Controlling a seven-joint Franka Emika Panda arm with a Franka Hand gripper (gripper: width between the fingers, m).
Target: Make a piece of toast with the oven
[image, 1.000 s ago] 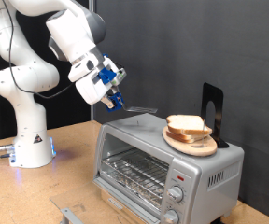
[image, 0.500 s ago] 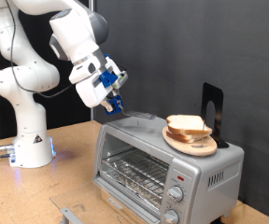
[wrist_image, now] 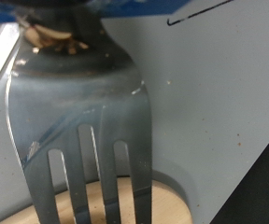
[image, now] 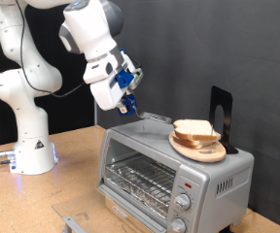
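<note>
Exterior view: the gripper [image: 128, 95] hangs above the oven's [image: 169, 165] upper-left corner, clenched on the handle of a metal spatula [image: 152, 116] whose blade reaches right over the oven top. The toast [image: 195, 129] lies well right of the gripper, stacked on a round wooden plate [image: 197, 148] on the oven top. In the wrist view the slotted spatula [wrist_image: 83, 121] fills the frame, the plate's edge [wrist_image: 172, 207] beneath it

Brushed-metal oven [image: 169, 160], wooden plate [image: 200, 148], glossy steel spatula [wrist_image: 78, 112].
</note>
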